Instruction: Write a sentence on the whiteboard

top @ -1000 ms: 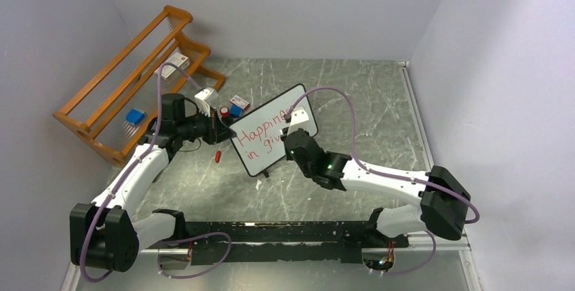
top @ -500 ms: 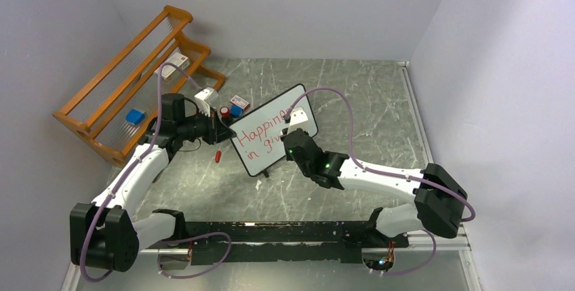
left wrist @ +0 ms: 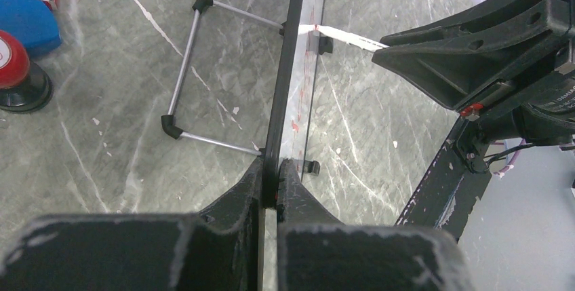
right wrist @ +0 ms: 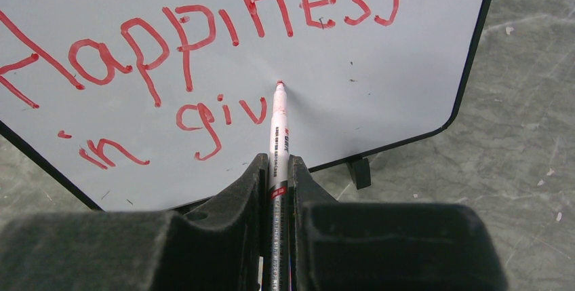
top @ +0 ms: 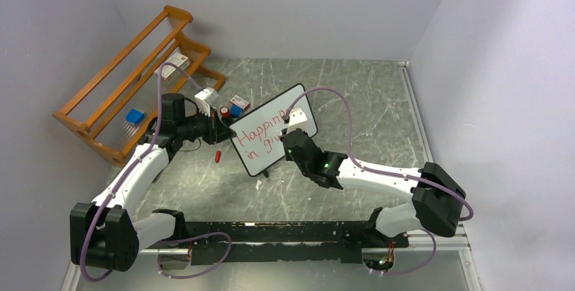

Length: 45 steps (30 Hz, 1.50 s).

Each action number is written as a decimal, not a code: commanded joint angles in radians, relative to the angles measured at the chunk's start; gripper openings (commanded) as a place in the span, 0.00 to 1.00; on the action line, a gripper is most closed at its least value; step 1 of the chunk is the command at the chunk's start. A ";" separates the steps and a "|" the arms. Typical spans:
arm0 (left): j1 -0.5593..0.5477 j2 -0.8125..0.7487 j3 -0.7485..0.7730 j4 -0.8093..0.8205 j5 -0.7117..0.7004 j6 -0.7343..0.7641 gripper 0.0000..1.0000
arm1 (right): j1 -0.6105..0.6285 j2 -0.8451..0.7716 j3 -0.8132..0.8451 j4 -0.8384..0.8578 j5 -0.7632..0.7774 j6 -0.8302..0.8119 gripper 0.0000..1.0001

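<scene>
The whiteboard (top: 263, 160) stands tilted on the table's middle, black-framed. The sentence (top: 261, 130) on it is red lettering; in the right wrist view it reads "Happiness" over "in giv" (right wrist: 203, 118). My left gripper (left wrist: 271, 169) is shut on the board's left edge (left wrist: 288, 74), seen end-on. My right gripper (right wrist: 276, 165) is shut on a white marker (right wrist: 278, 131). The marker's red tip sits at the board's surface (right wrist: 380, 81), just right of the "v". From above, the right gripper (top: 291, 143) covers the line ends.
An orange wooden rack (top: 129, 87) stands at the back left with small boxes on it. A red-topped round thing (top: 223, 111), a blue block (top: 235, 110) and a red cap (top: 217, 156) lie near the left gripper. The board's wire stand (left wrist: 183, 81) sticks out behind it.
The right arm's rear links have swung slightly left while the marker tip stays near the same spot. The left arm and the board have not moved.
</scene>
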State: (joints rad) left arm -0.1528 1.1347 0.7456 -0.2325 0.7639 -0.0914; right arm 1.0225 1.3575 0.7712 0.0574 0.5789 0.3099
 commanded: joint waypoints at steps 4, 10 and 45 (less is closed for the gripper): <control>0.002 0.030 -0.017 -0.100 -0.113 0.064 0.05 | -0.007 -0.037 -0.020 0.013 0.011 0.011 0.00; 0.003 0.027 -0.017 -0.100 -0.115 0.064 0.05 | -0.007 -0.069 -0.046 -0.013 0.010 0.029 0.00; 0.003 0.037 -0.018 -0.098 -0.105 0.065 0.05 | -0.013 -0.019 -0.010 0.056 0.014 0.011 0.00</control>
State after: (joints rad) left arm -0.1524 1.1389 0.7475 -0.2329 0.7639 -0.0929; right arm 1.0203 1.3437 0.7330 0.0647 0.5732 0.3283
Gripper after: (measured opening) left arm 0.080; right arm 0.144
